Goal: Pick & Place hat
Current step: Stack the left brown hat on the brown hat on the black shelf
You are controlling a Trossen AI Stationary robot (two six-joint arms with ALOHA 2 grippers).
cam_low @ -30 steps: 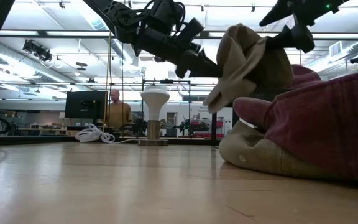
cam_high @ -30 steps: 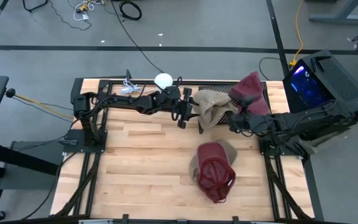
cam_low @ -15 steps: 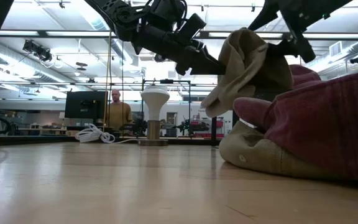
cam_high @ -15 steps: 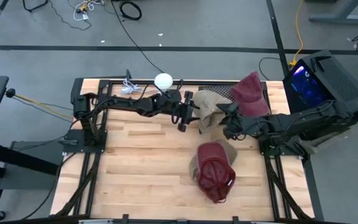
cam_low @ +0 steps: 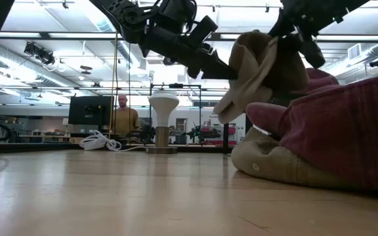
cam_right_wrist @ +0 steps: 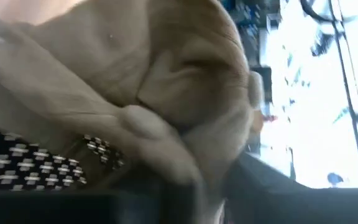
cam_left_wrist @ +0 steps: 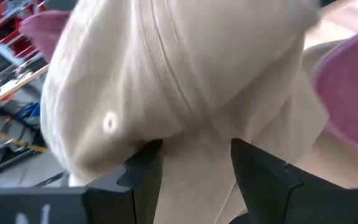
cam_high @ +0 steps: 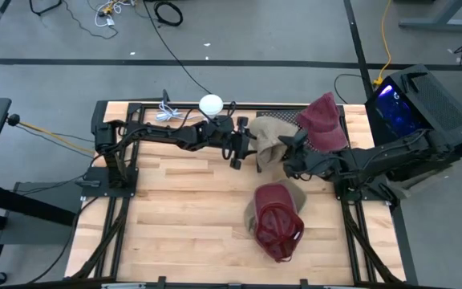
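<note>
A tan hat [cam_high: 269, 135] hangs in the air over the far middle of the table, crumpled, between my two grippers. My left gripper [cam_high: 253, 150] reaches in from the table's left and is shut on the hat's left side. My right gripper [cam_high: 289, 156] comes from the right and is shut on the hat's right side. In the low view the tan hat [cam_low: 261, 65] droops between my left gripper [cam_low: 231, 69] and my right gripper [cam_low: 282, 36]. My left gripper pinches a bunched fold of the tan hat's cloth [cam_left_wrist: 194, 149] between its two fingers [cam_left_wrist: 143, 171], coming in roughly level from the table's left. The hat is lifted clear of the table and sags below the hold. My right gripper is closed on the hat's upper right part [cam_low: 274, 46], coming from the table's right and slanting down. Bunched cloth [cam_right_wrist: 148, 124] fills its wrist view and hides the fingertips. The hat stays clear of the table.
A maroon hat [cam_high: 323, 120] lies at the far right. Near the front, a maroon cap rests on a tan cap [cam_high: 277, 221], looming large in the low view [cam_low: 346, 124]. A white round-topped stand [cam_high: 211, 103] and a white cable [cam_high: 167, 115] sit at the far edge.
My right gripper has moved toward the table's left onto the tan hat, and its spread fingers have closed on the hat's right side. The hat has stayed lifted in my left gripper.
</note>
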